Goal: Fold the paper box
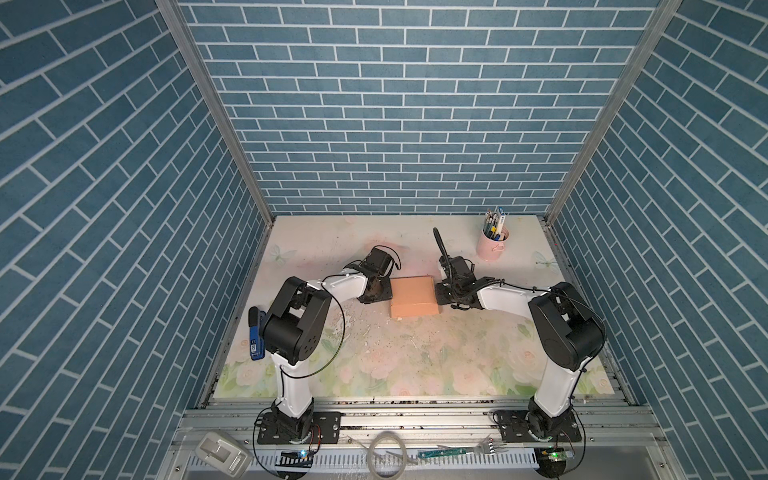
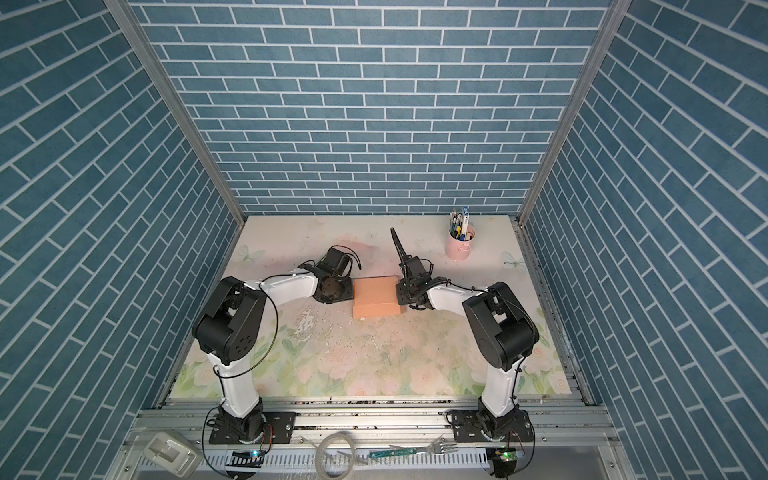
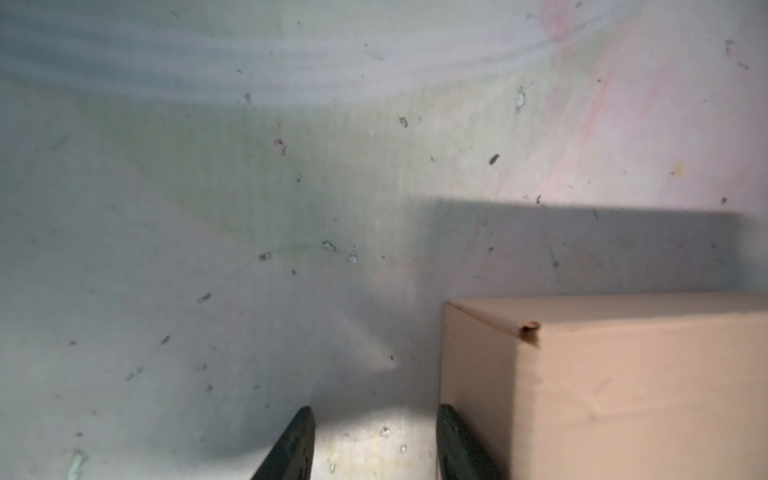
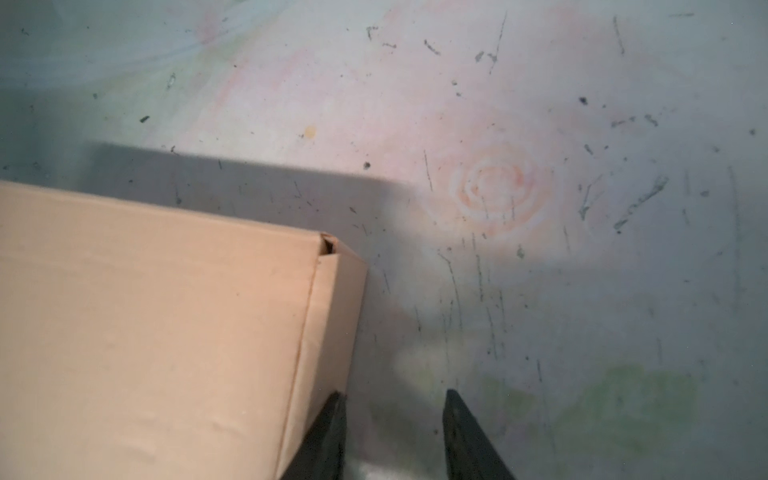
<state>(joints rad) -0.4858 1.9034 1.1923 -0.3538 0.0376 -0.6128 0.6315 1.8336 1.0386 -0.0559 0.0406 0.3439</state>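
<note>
No writing can be read: the white label on the blue device (image 1: 255,332) lying on the table beside the left arm is too small to make out, as is the print on the items in the pink cup (image 1: 491,245) near the far right corner of the table (image 1: 415,365). The paper box (image 1: 414,296) is found closed, flat on its base, at the middle of the table and well away from every edge, as is seen in both top views (image 2: 375,296). It is flanked by both arms, one at each short side. The left gripper (image 3: 376,409) is observed with its jaws apart, only bare table between them and nothing held; one of its fingers (image 3: 453,440) stands just beside the box wall (image 3: 623,395). The right gripper (image 4: 395,394) is likewise parted and empty, one finger (image 4: 328,432) close against the box side (image 4: 145,332); contact cannot be confirmed at either side.
</note>
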